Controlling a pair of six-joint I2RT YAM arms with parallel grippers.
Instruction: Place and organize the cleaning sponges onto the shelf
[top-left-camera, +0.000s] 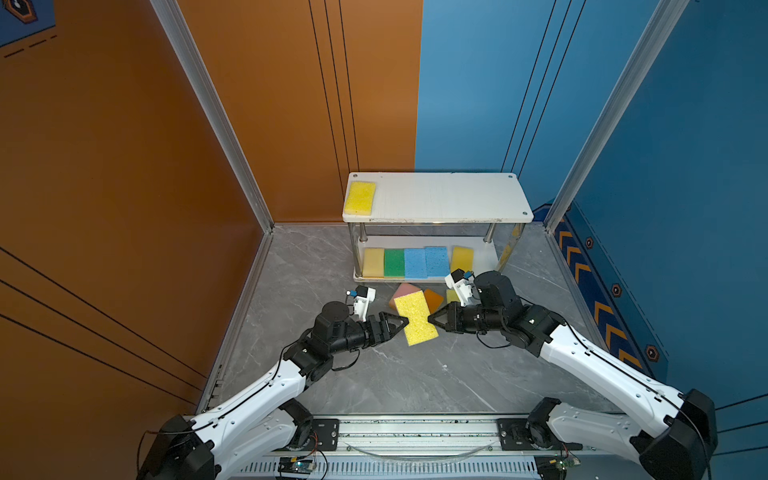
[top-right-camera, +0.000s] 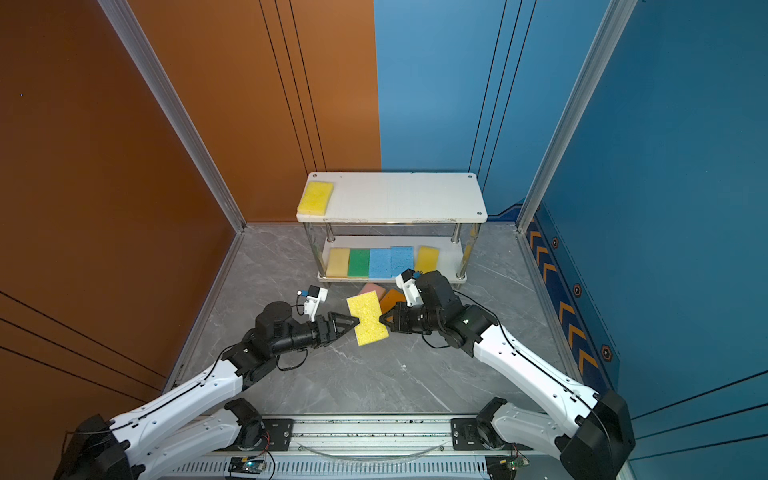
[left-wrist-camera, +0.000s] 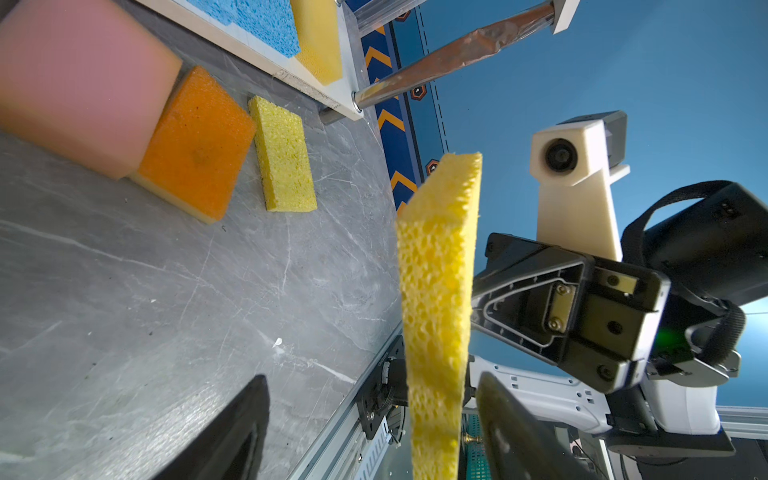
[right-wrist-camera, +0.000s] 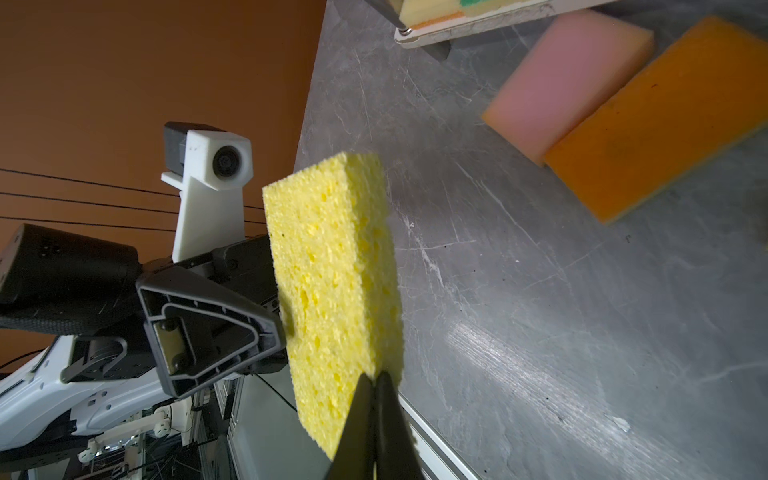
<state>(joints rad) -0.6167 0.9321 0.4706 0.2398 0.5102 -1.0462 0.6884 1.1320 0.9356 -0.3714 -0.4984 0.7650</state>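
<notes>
Coarse yellow sponge (top-left-camera: 415, 318) hung above the grey tabletop (top-left-camera: 395, 374), just near of the shelf (top-left-camera: 440, 195). Right gripper (top-left-camera: 430, 320) pinched its right edge, fingers squeezed tight together. Left gripper (top-left-camera: 406, 321) straddled its left edge, fingers spread. Pink sponge (top-left-camera: 401, 289) and orange sponge (top-left-camera: 433, 298) lay beyond, touching.

Yellow sponge (right-wrist-camera: 332, 291) in my right end effector (right-wrist-camera: 374, 378): coarse open-pored foam, rough, matt. My fingers (right-wrist-camera: 357, 424): black plastic, dull sheen. Table (left-wrist-camera: 166, 311): grey marble-look, smooth, soft gloss, fine scratches. Pink sponge (left-wrist-camera: 79, 79): fine, smooth foam. Orange sponge (left-wrist-camera: 195, 145): grainier. Shelf (top-left-camera: 440, 195) boards white, matt; posts (left-wrist-camera: 457, 45) polished metal.
</notes>
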